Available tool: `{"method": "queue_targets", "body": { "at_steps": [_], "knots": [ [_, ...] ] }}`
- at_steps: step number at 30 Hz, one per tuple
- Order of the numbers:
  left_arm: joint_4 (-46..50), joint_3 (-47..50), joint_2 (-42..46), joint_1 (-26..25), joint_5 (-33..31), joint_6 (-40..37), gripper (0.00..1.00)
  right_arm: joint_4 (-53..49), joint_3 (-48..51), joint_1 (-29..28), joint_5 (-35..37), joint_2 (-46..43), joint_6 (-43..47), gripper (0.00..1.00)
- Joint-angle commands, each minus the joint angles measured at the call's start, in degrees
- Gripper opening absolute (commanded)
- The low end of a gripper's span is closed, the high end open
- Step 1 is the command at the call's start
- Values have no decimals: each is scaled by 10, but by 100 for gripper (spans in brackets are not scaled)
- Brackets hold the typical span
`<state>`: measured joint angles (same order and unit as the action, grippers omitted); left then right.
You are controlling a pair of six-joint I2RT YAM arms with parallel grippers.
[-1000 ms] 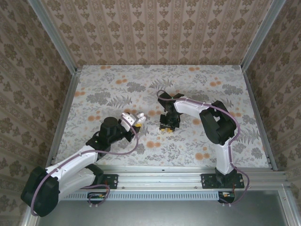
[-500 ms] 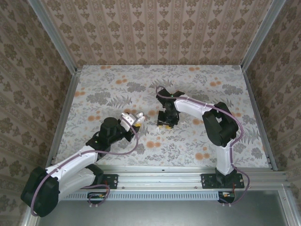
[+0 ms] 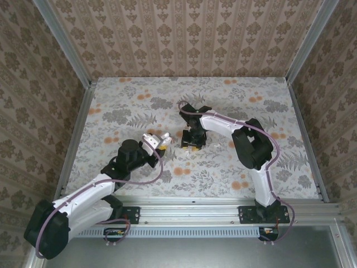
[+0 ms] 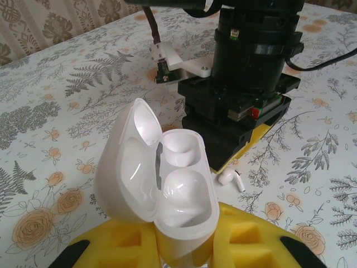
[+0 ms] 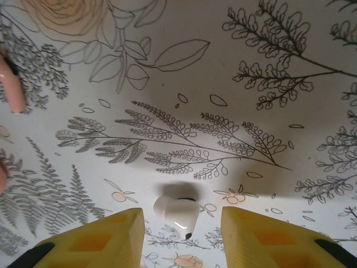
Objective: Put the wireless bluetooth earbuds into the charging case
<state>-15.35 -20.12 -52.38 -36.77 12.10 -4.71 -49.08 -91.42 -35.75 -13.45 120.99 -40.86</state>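
Two grippers share this step. Nearest, the left gripper (image 4: pixel 182 249) is clenched on the open white charging case (image 4: pixel 167 184), lid tipped back, both wells apparently empty. Just beyond, the right gripper (image 5: pixel 183 229) hangs with jaws apart, straddling a white earbud (image 5: pixel 177 214) that lies on the table (image 5: pixel 251 67), touching neither finger. Centre the bud, close gently, lift straight up. A coral-pink earbud (image 5: pixel 14 89) lies nearby. Floral print covers the table; patterned walls (image 3: pixel 184 33) enclose it.

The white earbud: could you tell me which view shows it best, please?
Right wrist: the white earbud lies large and sharp between the yellow fingers. Left wrist shows it small, right of the charging case; from above, too tiny to tell.
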Motion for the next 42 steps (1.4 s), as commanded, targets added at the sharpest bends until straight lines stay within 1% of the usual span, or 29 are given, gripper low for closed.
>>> {"method": "queue_targets", "body": {
  "at_steps": [1, 7, 14, 18, 20, 24, 28, 31, 37, 42],
  "knots": [
    [2, 5, 8, 0, -4, 3, 18, -32, -20, -9, 9, 16, 11, 41],
    [2, 5, 7, 2, -2, 3, 18, -39, -27, -16, 8, 29, 14, 40],
    [2, 6, 6, 3, 0, 5, 18, -39, -28, -19, 19, 42, 17, 36],
    [2, 5, 5, 3, 2, 3, 18, -32, -25, -19, 28, 48, 17, 32],
    [5, 5, 5, 3, 4, 3, 18, -25, -18, -19, 32, 43, 16, 28],
    [6, 6, 4, 3, 5, 4, 17, -8, 1, -19, 39, 26, 13, 25],
    [-4, 13, -4, 2, 15, 7, 18, 35, 43, -18, 46, -12, 13, 25],
    [-28, 20, -20, 2, 30, 14, 18, 87, 90, -17, 44, -52, 19, 24],
    [-88, 31, -55, 2, 90, 21, 17, 211, 201, -14, 49, -157, 56, 25],
    [-100, 15, -76, 2, 141, 21, 17, 308, 297, 2, 41, -263, 99, 25]
  ]
}}
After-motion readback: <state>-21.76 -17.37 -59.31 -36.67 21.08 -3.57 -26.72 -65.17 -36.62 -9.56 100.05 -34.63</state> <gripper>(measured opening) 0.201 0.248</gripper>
